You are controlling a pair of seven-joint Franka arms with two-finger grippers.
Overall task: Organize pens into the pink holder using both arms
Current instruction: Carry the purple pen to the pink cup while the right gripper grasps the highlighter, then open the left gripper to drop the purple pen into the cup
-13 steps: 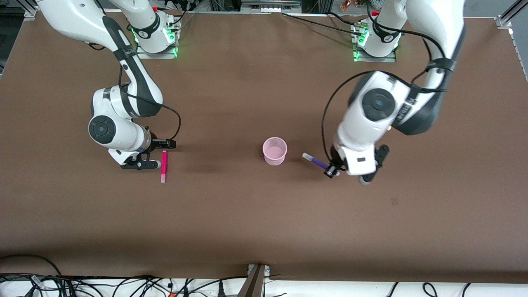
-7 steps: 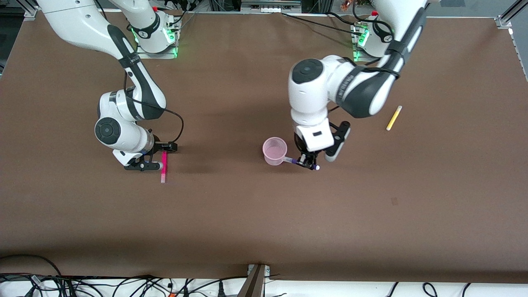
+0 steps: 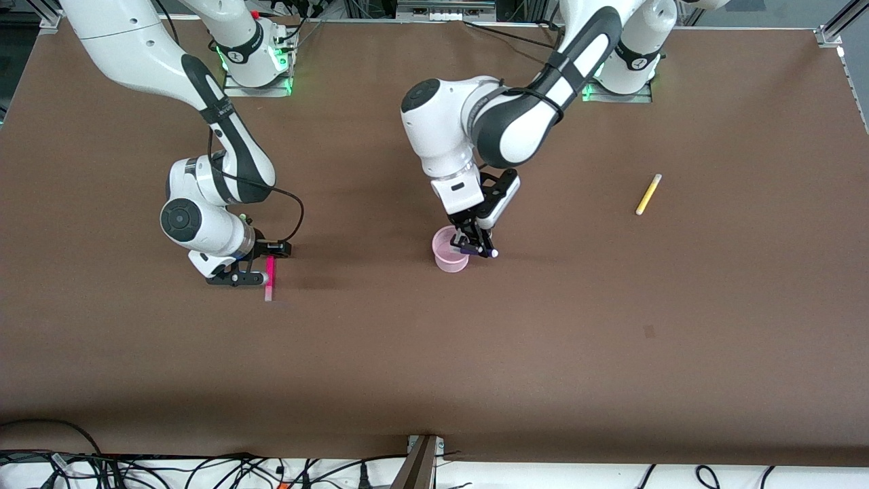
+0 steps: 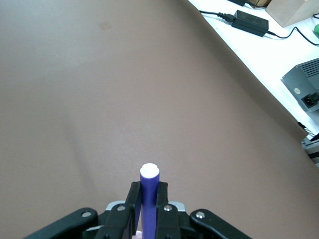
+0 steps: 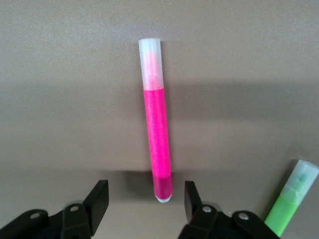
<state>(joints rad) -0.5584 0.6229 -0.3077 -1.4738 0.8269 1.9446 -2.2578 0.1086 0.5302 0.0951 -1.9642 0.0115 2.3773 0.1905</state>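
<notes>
Left pincer clamped on purple pen over pink holder; right pincer spread wide astride magenta pen on table.

you see two glossy white arms with black joint bands, black cables looped alongside, green-lit bases and black grippers with silver screws.

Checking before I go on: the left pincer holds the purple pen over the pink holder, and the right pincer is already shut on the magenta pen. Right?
Not quite. The left pincer does hold the purple pen over the pink holder, but the right pincer is open, its fingers either side of the magenta pen, which lies on the table. The right wrist view shows it.
</notes>
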